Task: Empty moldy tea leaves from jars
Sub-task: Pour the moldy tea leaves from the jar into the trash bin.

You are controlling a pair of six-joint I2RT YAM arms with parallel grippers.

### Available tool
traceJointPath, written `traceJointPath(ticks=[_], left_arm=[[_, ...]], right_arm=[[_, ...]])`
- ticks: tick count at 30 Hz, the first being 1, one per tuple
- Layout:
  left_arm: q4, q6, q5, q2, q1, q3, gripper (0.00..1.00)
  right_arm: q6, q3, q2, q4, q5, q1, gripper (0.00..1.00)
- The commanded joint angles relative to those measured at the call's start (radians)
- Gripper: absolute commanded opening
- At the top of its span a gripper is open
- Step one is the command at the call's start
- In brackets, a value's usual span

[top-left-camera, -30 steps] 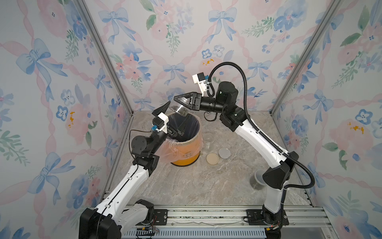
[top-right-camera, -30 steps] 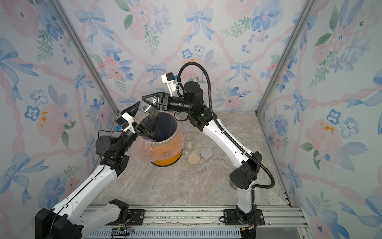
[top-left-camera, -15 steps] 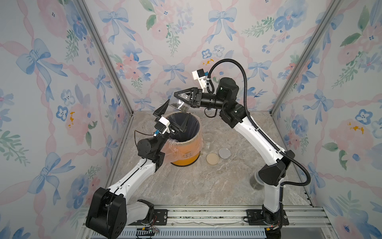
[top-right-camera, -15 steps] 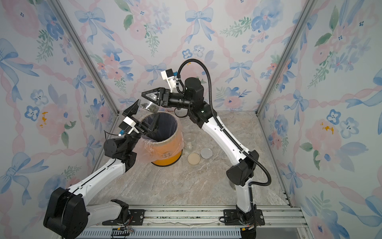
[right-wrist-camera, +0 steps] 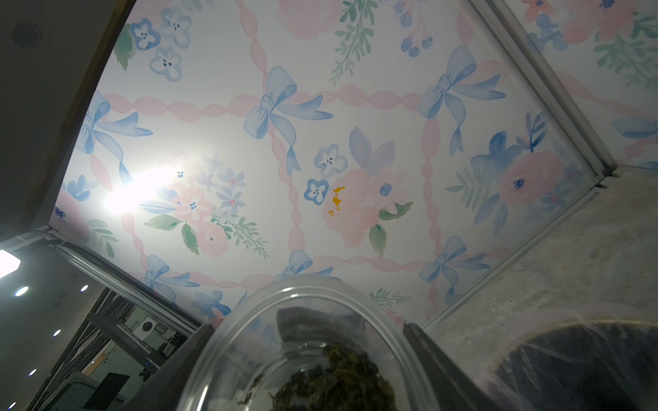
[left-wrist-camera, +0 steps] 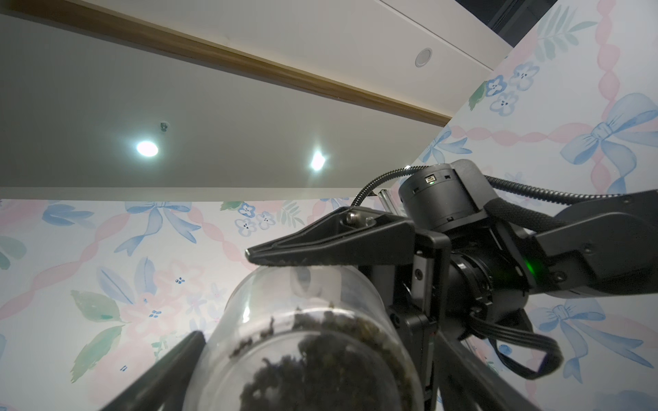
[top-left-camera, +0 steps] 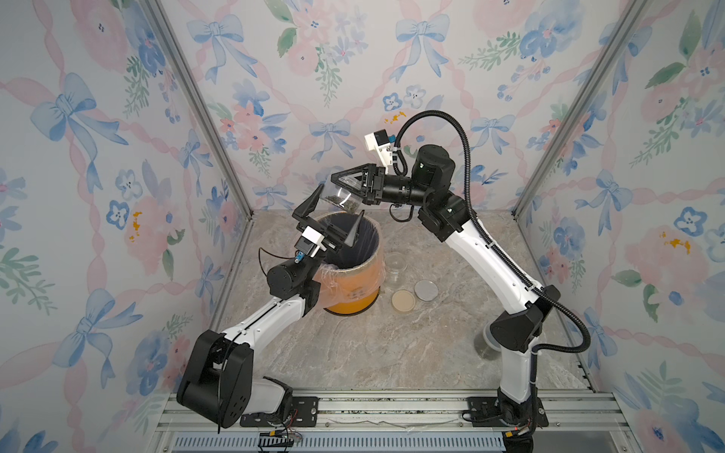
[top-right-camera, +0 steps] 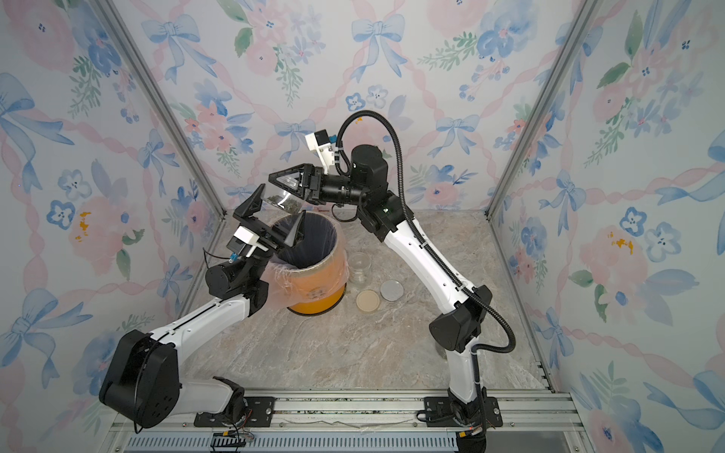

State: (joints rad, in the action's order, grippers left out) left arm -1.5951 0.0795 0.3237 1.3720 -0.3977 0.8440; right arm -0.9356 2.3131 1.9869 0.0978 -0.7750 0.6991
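Marble tabletop holds open jar; floral walls surround.

The right arm rises from its base and bends forward, its wrist level; the right gripper is clamped sideways on a tilted clear jar. The left arm slopes upward, and the left gripper points up with jaws spread wide either side of that jar.
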Motion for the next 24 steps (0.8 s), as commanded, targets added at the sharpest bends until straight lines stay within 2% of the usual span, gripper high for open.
traceJointPath(ticks=[1,18,24], left_arm=[[-0.058,0.011,0.020,0.015,-0.007,0.046,0.98],[-0.041,-0.009,0.001,0.052,-0.009,0.052,0.98],[-0.026,-0.006,-0.010,0.064,-0.009,0.060,0.95]], right_arm=[[0.003,0.026,-0.008,0.011,-0.011,-0.009,0.56],[-0.006,-0.019,-0.047,-0.017,-0.012,0.004,0.56],[-0.004,-0.053,-0.067,-0.032,-0.012,0.005,0.56]])
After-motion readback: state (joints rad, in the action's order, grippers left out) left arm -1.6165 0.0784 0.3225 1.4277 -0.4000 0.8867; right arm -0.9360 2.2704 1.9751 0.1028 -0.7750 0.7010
